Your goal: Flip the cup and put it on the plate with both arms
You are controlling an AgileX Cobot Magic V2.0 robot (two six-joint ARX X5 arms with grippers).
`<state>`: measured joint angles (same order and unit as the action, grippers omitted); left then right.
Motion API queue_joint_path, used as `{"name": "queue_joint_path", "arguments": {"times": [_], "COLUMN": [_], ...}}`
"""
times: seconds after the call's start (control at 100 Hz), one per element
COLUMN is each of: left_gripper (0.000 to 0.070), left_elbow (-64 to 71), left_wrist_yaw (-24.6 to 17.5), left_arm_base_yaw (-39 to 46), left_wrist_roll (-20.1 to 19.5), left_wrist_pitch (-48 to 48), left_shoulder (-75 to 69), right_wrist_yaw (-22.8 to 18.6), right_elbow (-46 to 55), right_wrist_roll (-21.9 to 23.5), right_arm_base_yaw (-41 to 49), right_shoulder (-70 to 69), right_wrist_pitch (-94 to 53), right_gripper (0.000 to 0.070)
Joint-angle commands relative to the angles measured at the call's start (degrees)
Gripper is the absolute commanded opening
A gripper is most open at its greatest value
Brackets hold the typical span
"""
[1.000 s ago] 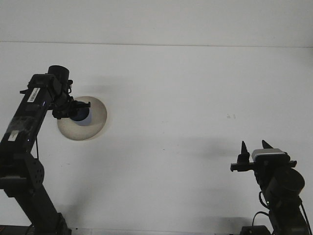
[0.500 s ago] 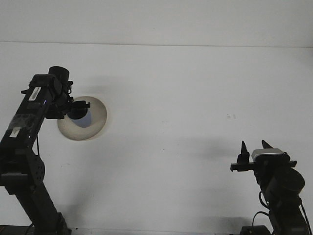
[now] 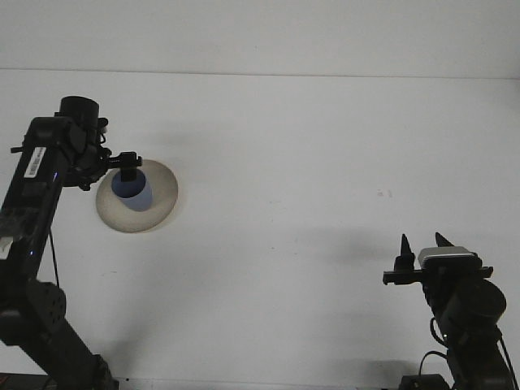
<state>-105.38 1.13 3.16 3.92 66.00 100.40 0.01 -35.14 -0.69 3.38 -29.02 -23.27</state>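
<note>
The cup (image 3: 133, 193), blue, stands on the plate (image 3: 162, 195) at the left of the table (image 3: 309, 162), with my left gripper (image 3: 127, 163) at its top edge. From here the cup looks set down on the plate, toward its left half, so I judge the placing all but finished. Whether it sits mouth up I cannot make out at this size. What remains, as I read it, is to clear the left arm away and confirm that the cup stands alone.

I cannot tell whether the left gripper grips the rim or has let go; its fingers merge with the dark arm.

My right gripper (image 3: 421, 248) waits low at the right, well apart from the plate, prongs spread and empty.

Against the frame half a second ago, the left arm has swung back and leftward, uncovering far more of the cup. The right arm has not moved. The plate lies where it was.
</note>
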Motion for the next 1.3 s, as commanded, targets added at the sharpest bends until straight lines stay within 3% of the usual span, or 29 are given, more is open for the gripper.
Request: {"name": "queue_joint_path", "arguments": {"times": [0.0, 0.34, 0.86, 1.05, 1.289], "left_gripper": [0.0514, 0.0514, 0.0514, 0.0515, 0.0514], "left_elbow": [-0.5, 18.0, 61.4, 67.9, 67.9], "left_wrist_yaw": [-0.3, -0.3, -0.3, -0.3, -0.3], "left_arm_base_yaw": [0.2, -0.8, -4.4, -4.5, -4.7], "left_wrist_roll": [-0.4, 0.0, -1.5, -0.5, -1.9], "left_wrist_pitch": [0.1, -12.9, -45.1, -48.1, -48.1], "left_shoulder": [-3.1, -27.7, -63.0, -69.6, -71.8], "right_wrist_yaw": [0.0, 0.0, 0.0, 0.0, 0.0], "right_elbow": [-0.5, -0.5, -0.5, -0.5, -0.5], "right_wrist_roll": [-0.6, -0.6, -0.6, -0.6, -0.6], "right_arm_base_yaw": [0.1, 0.1, 0.1, 0.2, 0.1], "right_shoulder": [-0.2, -0.2, -0.2, -0.2, -0.2], "right_wrist_pitch": [0.5, 0.5, 0.5, 0.5, 0.5], "right_gripper": [0.0428, 0.0428, 0.0428, 0.0428, 0.0427]}}
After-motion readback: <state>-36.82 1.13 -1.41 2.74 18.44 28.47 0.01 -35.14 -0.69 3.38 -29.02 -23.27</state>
